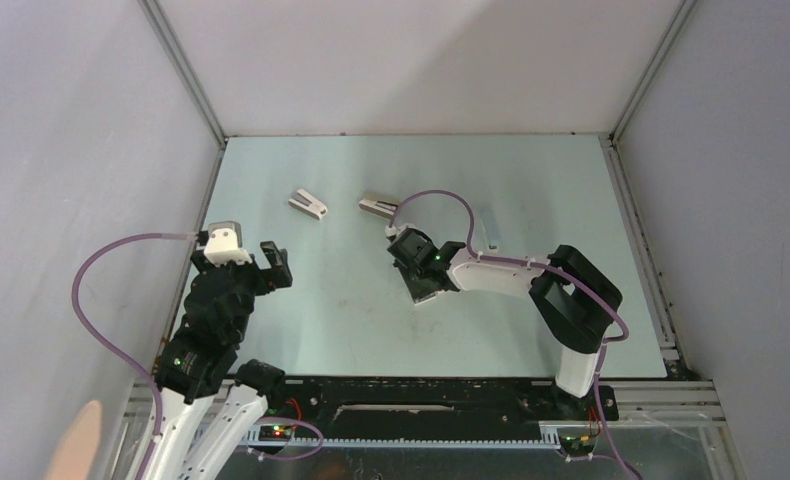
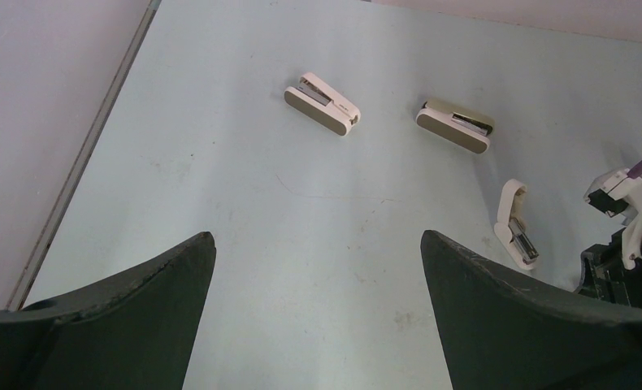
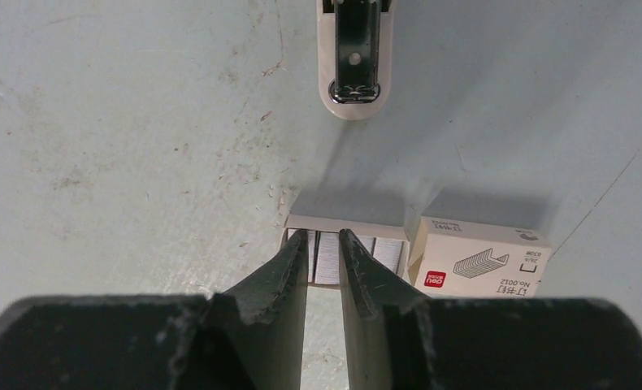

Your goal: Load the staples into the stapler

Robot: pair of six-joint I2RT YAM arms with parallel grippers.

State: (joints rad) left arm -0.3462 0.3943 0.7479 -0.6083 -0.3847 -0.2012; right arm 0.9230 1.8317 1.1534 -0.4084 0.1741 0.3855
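Only my right wrist view shows the staples (image 3: 387, 253): one open tray, with one printed sleeve (image 3: 480, 262) just beside it at 3 o'clock. My right end effector (image 3: 324, 242) is nearly clenched astride one row; whether it pinches, I cannot tell. Only the overhead view shows the stapler (image 1: 489, 228), one slim piece on the desk (image 1: 351, 320), at 2 o'clock from that end effector and apart from it. My left end effector (image 2: 318, 240) hangs released; its view counts two wedge staplers (image 2: 322, 104) and one small white stapler (image 2: 517, 226), lying opened.
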